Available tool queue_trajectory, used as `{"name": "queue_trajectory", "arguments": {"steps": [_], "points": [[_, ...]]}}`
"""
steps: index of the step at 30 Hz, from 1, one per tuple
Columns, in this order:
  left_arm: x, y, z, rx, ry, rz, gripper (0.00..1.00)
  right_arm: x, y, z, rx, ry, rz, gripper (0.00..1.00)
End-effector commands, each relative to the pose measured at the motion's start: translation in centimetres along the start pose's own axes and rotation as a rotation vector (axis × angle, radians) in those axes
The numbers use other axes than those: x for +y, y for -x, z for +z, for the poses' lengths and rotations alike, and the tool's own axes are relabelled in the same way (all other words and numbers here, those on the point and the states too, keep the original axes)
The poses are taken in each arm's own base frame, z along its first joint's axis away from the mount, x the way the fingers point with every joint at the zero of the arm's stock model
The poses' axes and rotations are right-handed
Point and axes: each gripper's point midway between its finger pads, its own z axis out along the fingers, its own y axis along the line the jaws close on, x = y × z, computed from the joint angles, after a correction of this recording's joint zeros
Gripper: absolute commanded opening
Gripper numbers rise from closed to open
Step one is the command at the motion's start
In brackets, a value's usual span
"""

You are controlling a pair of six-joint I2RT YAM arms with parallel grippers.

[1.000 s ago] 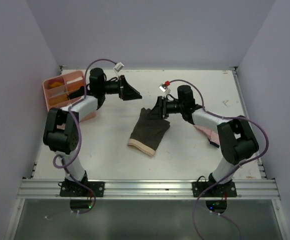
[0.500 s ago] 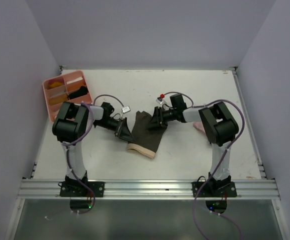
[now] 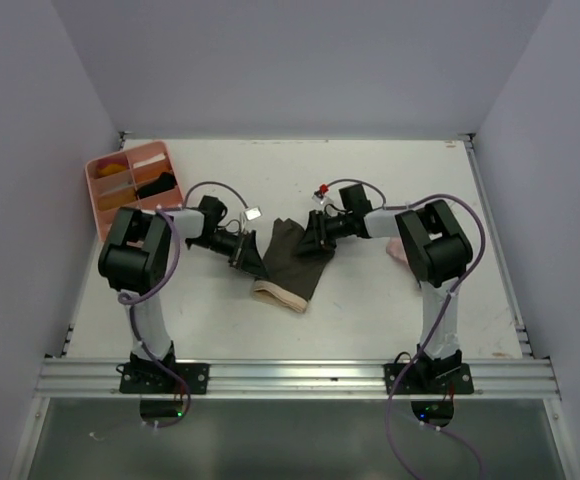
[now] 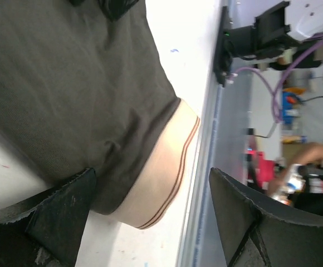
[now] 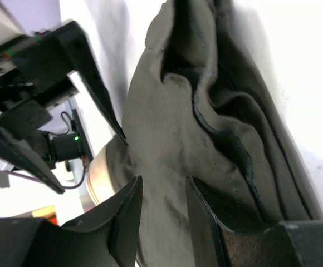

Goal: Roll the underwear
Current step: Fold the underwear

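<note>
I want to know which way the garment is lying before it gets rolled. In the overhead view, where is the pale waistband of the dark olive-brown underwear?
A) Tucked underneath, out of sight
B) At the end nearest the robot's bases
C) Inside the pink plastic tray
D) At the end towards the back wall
B: in the top view the pale beige waistband forms the near end of the dark olive-brown cloth underwear, with the dark cloth stretching away from it.

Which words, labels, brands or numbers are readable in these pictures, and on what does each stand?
No text can be read.
Left arm's white cable tag: too small to read.
Right arm's white cable tag: too small to read.
Waistband of the olive-brown underwear: thin stripes only, no lettering.
</note>
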Motion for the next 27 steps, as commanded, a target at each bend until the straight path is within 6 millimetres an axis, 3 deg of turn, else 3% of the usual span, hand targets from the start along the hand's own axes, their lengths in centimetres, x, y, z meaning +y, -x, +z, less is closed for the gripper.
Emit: {"name": "queue_trajectory", "arguments": {"steps": [1, 2, 7, 12, 16, 20, 27], "points": [[-1.5, 5.4, -2.0, -0.073, 0.106, 0.301, 0.87, 1.5, 2.5, -1.1, -0.059, -0.028, -0.092, 0.41], [-2.7, 6.6, -2.4, -0.084, 0.098, 0.347, 0.87, 2.6, 2.7, -1.8, -0.071, -0.033, -0.103, 0.41], [-6.8, 6.4, -3.0, -0.089, 0.028, 0.372, 0.88, 4.7, 2.6, -2.7, -0.08, 0.007, -0.115, 0.41], [-8.0, 2.4, -0.9, -0.019, -0.087, 0.279, 0.87, 4.9, 3.0, -2.6, -0.078, 0.018, -0.11, 0.41], [-6.9, -1.1, 0.9, 0.044, -0.129, 0.184, 0.86, 4.1, 3.1, -2.2, -0.053, 0.007, -0.107, 0.4], [-6.0, -1.8, 1.6, 0.063, -0.135, 0.145, 0.86, 2.9, 3.0, -1.9, -0.035, -0.016, -0.102, 0.4], [0.6, -1.9, 2.3, 0.039, 0.115, 0.028, 0.88, -0.2, 2.2, -1.2, -0.007, -0.086, -0.05, 0.39]]}}
